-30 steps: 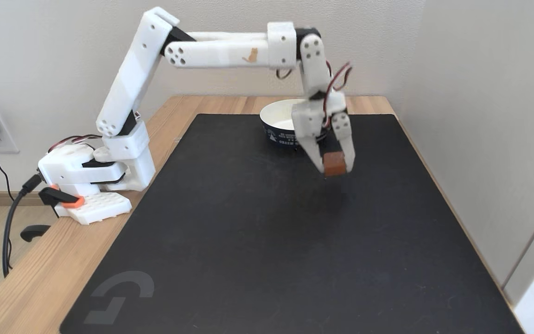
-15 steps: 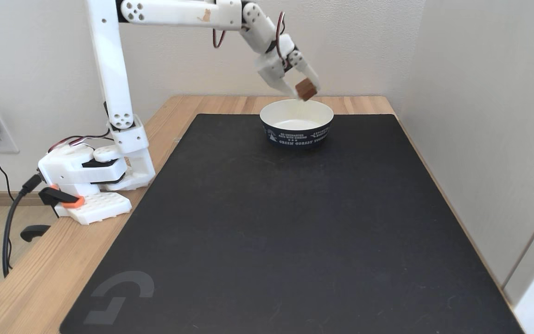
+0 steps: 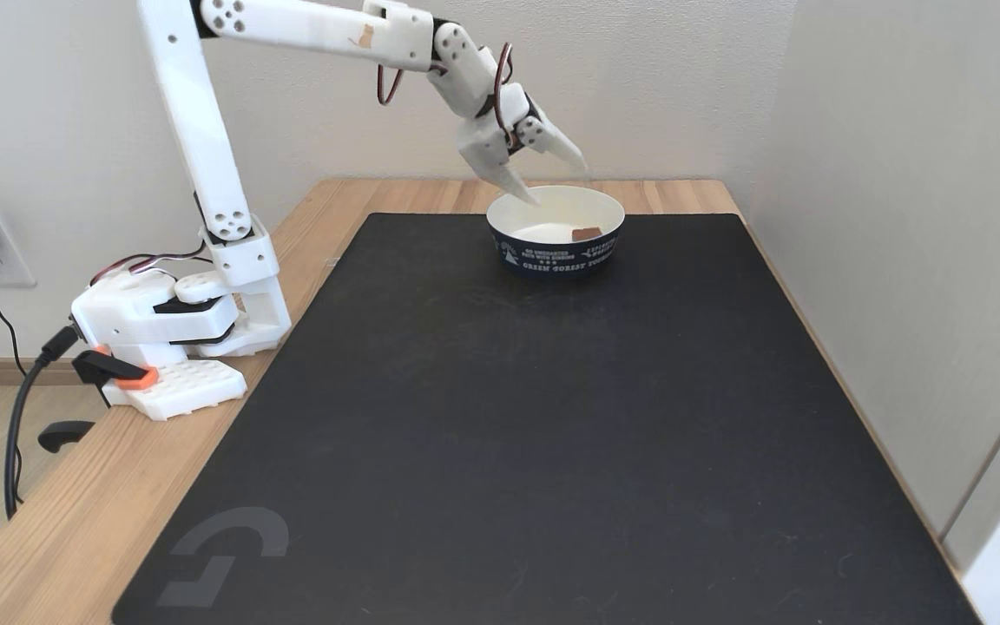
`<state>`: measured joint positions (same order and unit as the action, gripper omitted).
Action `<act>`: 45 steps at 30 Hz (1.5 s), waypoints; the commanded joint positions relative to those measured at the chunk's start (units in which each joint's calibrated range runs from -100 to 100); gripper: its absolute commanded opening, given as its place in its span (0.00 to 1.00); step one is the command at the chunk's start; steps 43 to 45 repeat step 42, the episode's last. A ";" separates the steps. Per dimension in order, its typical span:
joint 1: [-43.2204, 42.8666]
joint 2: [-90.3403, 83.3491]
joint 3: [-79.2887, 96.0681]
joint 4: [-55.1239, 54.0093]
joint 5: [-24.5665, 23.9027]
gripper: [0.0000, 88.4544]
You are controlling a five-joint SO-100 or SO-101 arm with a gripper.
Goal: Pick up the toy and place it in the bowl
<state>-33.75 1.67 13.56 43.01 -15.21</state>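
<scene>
The toy (image 3: 587,233) lies inside the bowl (image 3: 513,213), a small reddish-brown block resting on the white floor toward the bowl's right side in the fixed view, partly hidden behind the near rim. The bowl stands on the black mat (image 3: 552,434) close to its far edge, a little right of the middle, and the mat covers most of the wooden desk (image 3: 57,521).

The gripper (image 3: 556,180) hangs just above the bowl's far rim with its two white fingers spread apart and nothing between them. One fingertip points down over the left part of the rim, the other reaches out above the right part. Neither seems to touch the bowl, though the lower tip is very close to it. The arm rises from its base (image 3: 161,330) at the desk's left edge and stretches across toward the far side.

As far as this view shows, the main work is done: the toy is released and sits in the bowl. What is left looks like only drawing the arm up and away without knocking the light paper bowl, since the lower fingertip is so near its rim.
</scene>
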 commanded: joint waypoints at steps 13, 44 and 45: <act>30.28 -52.89 35.88 -4.40 13.65 0.04; 31.95 -100.75 85.99 9.65 15.26 0.04; 31.95 -100.75 85.99 9.65 15.26 0.04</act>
